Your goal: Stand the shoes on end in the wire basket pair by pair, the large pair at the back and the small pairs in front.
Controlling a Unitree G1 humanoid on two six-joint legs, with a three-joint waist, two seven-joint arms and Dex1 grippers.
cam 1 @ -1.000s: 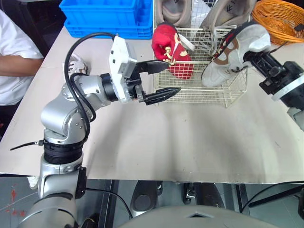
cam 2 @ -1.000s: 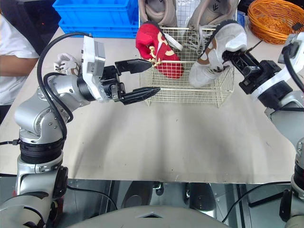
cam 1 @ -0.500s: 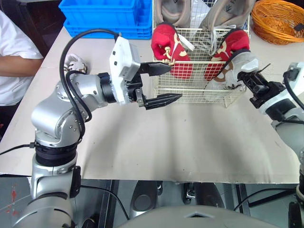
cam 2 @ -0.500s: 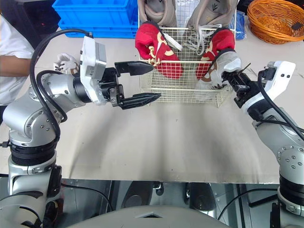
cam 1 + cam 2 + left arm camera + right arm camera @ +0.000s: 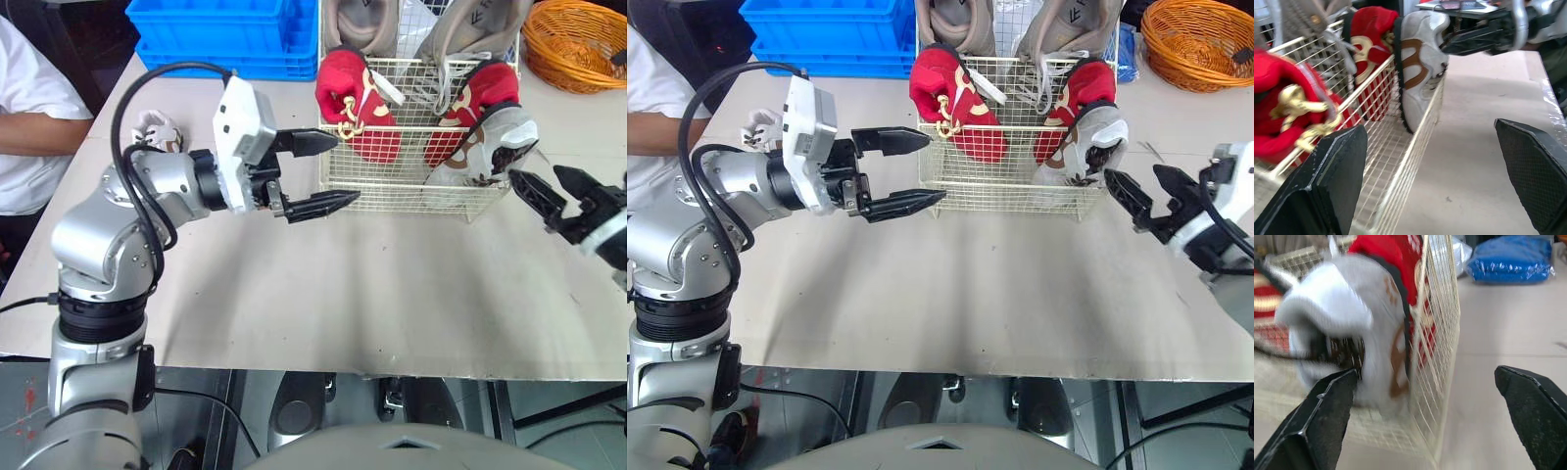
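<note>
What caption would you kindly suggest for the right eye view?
Open right gripper beside the white shoe propped in the wire basket.

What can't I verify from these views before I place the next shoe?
Large grey pair at the back of the wire basket: upper ends cut off by the head views' top edge.
White shoe: blurred in the right wrist view; whether it sits on the basket floor is unclear.
Small shoe on the table: partly hidden by the left arm.

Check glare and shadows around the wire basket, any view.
Left eye view: even light, no glare on the wire basket, just a faint shadow at its base on the table. Right wrist view: the grey-white shoe looks very bright, nearly washed out.
</note>
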